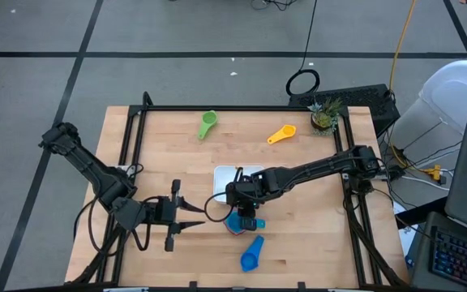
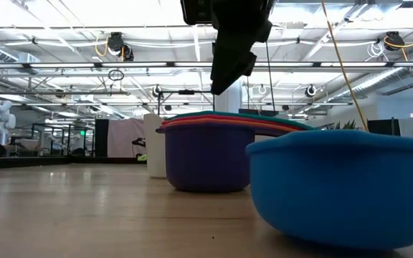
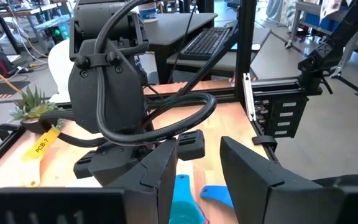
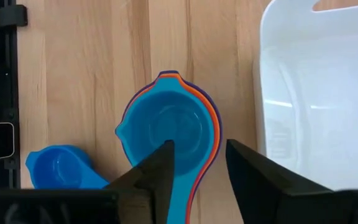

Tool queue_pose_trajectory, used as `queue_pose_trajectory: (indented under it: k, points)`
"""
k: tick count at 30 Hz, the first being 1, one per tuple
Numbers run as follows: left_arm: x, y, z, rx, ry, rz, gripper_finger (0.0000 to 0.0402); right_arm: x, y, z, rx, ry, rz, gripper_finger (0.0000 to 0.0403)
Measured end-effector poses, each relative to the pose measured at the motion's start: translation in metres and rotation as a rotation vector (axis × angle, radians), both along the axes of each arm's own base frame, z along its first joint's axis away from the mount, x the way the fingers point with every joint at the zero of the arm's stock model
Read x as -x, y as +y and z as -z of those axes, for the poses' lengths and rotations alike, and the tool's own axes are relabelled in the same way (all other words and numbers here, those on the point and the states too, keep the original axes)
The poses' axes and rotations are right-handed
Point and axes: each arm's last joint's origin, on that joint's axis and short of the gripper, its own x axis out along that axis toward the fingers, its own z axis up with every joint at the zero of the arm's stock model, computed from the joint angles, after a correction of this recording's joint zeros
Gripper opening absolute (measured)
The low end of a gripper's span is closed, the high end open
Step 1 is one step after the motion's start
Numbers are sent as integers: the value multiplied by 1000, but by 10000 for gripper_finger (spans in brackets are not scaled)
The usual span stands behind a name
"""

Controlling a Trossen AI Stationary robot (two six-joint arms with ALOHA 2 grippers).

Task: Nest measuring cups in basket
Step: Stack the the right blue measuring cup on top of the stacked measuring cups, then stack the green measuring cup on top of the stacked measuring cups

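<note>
A nested stack of measuring cups [image 4: 169, 134] stands bottom-down on the table beside the white basket [image 4: 316, 93]. It has light blue on top, then orange, then purple. My right gripper [image 4: 197, 149] hangs open just above it, slanting down; in the low view its fingers [image 2: 231, 64] are clear of the stack [image 2: 206, 150]. Another blue cup [image 1: 252, 254] lies nearer the front edge. A green cup [image 1: 208, 123] and a yellow cup [image 1: 282, 134] lie at the far side. My left gripper [image 1: 201, 221] waits open left of the stack, nothing between its fingers.
A small potted plant [image 1: 324, 118] stands at the far right corner. Black frame rails [image 1: 136, 146] run along the table's left, right and far edges. My right arm [image 1: 314, 168] reaches across the basket [image 1: 225, 174] and hides part of it.
</note>
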Motion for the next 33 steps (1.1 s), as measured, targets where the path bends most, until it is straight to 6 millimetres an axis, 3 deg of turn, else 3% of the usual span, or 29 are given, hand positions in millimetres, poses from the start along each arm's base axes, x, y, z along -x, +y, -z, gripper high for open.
queue_pose_trajectory:
  k: [11,20,23,28,33]
  points:
    - [0,0,1,4,7,-2,129,7,-4,-5,56,17,-31,140]
    - [0,6,9,10,88,-46,129,34,-23,-51,119,-44,33,139]
    - [1,6,14,16,124,-57,129,44,-9,-57,126,-53,-21,139]
    - [2,9,18,21,148,-131,129,61,35,-49,140,-14,-218,139]
    - [0,16,18,35,136,-208,129,69,78,-52,-17,-110,-410,138]
